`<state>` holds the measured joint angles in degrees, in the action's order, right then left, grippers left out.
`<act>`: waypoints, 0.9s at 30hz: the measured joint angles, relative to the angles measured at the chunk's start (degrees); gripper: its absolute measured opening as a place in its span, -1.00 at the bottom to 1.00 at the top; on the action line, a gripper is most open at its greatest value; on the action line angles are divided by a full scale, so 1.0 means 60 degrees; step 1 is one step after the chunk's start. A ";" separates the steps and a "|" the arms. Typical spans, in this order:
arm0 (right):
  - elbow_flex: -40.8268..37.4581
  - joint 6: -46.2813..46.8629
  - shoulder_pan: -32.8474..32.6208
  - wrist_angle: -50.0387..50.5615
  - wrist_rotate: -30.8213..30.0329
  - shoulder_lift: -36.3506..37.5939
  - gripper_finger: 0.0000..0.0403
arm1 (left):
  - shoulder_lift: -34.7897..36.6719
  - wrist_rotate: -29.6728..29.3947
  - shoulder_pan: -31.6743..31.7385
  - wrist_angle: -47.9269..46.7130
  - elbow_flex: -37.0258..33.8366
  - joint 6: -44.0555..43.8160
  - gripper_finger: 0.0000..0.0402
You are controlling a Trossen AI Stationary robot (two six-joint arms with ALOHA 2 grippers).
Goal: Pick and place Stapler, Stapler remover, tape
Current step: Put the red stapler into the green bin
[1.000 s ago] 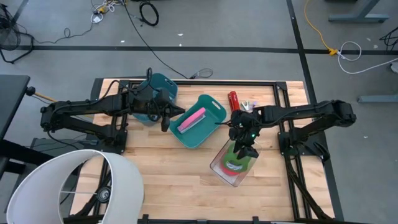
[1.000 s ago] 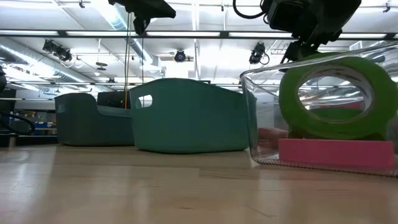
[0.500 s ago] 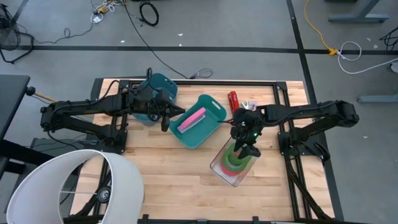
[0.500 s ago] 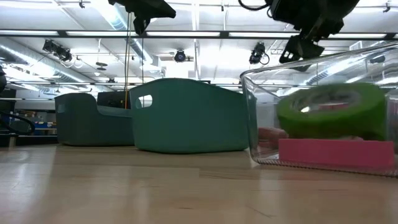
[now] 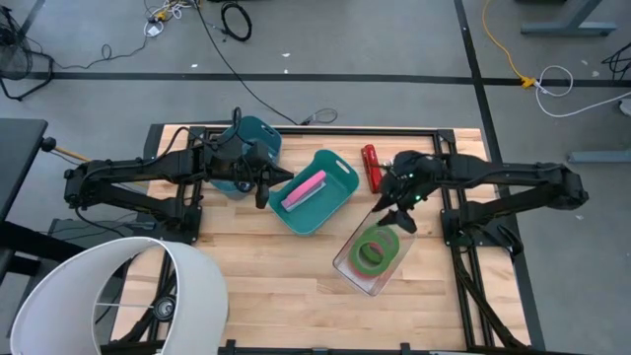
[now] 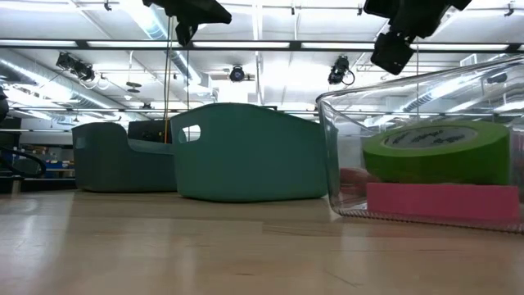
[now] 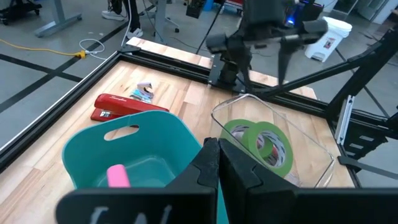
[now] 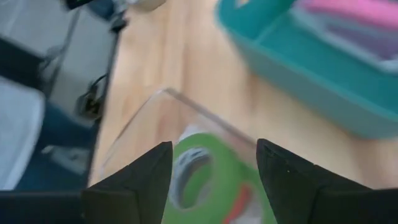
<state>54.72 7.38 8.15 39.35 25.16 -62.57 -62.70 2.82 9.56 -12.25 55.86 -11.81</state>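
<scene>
High view: green tape (image 5: 373,250) now flat inside clear bin (image 5: 347,266), dropped from upright a second back. Right gripper (image 5: 396,209) lifted off bin toward table's far edge, fingers (image 8: 290,180) spread apart, holding nothing. Low view confirms roll (image 6: 436,153) lying flat on top of pink item (image 6: 442,201), gripper clear above. Tape placement looks done. Red stapler (image 5: 371,166) still on table just beyond teal bin (image 5: 333,202), small item beside it in left wrist view (image 7: 145,91), probably staple remover, unplaced. Left gripper (image 5: 260,190) parked over second teal bin area, fingers pressed together, empty. Next likely target: stapler, right arm nearest.
</scene>
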 joint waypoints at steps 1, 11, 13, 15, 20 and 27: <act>0.0000 0.0021 0.0087 -0.0017 -0.0254 0.0099 0.14 | 0.0000 -0.0002 0.0000 0.0000 0.0000 0.0000 -0.95; 0.0000 0.0552 0.0882 -0.0120 -0.2501 0.0433 0.14 | 0.0000 -0.0069 0.0002 0.0004 0.0000 0.0000 -0.95; 0.0000 0.0703 0.1040 -0.0120 -0.2584 0.0430 0.14 | 0.0000 -0.0086 0.0000 0.0004 0.0000 0.0000 -0.95; 0.0000 0.0702 0.1199 -0.0120 -0.2598 0.0429 0.14 | 0.0000 -0.0093 0.0004 0.0004 0.0000 0.0000 -0.95; 0.0000 0.0550 0.1462 -0.0120 -0.2708 0.0426 0.14 | 0.0000 -0.0108 0.0004 0.0004 0.0000 0.0000 -0.95; 0.0000 0.1146 0.1660 -0.0123 -0.3961 0.0413 0.14 | 0.0000 -0.0147 0.0002 0.0004 0.0000 0.0000 -0.95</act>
<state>54.72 14.26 18.11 38.62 1.39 -60.09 -62.70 1.94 9.57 -12.23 55.86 -11.81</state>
